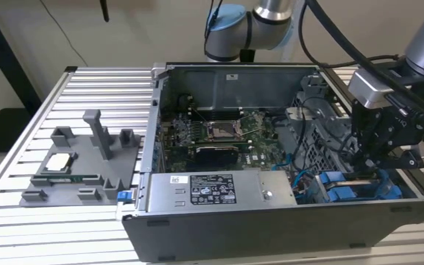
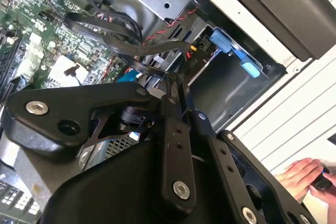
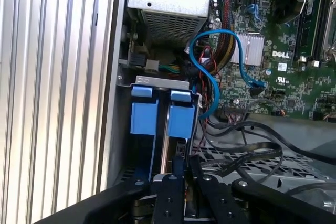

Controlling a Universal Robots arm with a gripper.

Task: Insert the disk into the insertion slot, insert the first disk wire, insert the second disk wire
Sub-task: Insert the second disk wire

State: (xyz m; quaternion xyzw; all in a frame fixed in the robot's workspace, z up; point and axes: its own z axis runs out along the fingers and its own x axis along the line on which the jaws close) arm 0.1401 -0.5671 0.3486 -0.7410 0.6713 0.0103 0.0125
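- Disk — blue-framed, standing on edge in the insertion slot at the case's corner, seated deep.
- Gripper — directly above the disk's upper edge, fingers drawn close together; whether they pinch the disk or a wire, cannot tell.

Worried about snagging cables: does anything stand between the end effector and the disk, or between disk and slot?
Nothing visible does. In the first wrist view the end effector is right at the disk, whose blue frame sits in the slot. A blue cable and black cables run beside it, not across.
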